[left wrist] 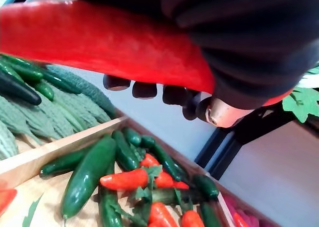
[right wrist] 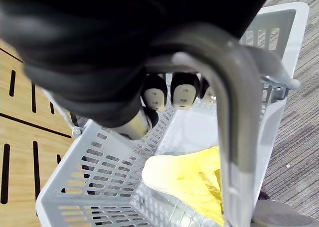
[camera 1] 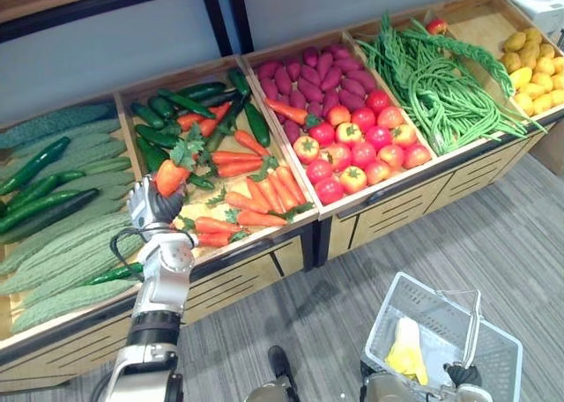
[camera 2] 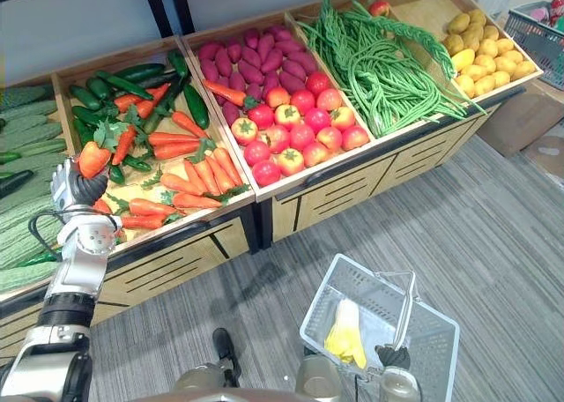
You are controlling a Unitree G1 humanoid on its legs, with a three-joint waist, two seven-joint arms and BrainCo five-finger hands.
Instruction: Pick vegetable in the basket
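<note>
- Broadly, the carrot crate (camera 1: 176,74) is to be cleared by a straight lift, so that leafy tops are not snagged.
- The basket (camera 1: 385,314) is hung by its handle (right wrist: 232,112) from the right hand (camera 1: 463,375), whose fingers are curled round it; it is best held level.
- The left hand (camera 1: 152,210) is closed round one carrot (camera 1: 169,176), raised just above the crate; a firm grip is likely needed for the swing across.

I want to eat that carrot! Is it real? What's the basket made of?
The carrot in the left hand looks plastic: glossy, evenly red-orange skin. The basket seems pale grey moulded plastic with slotted walls; its handle may be metal.
</note>
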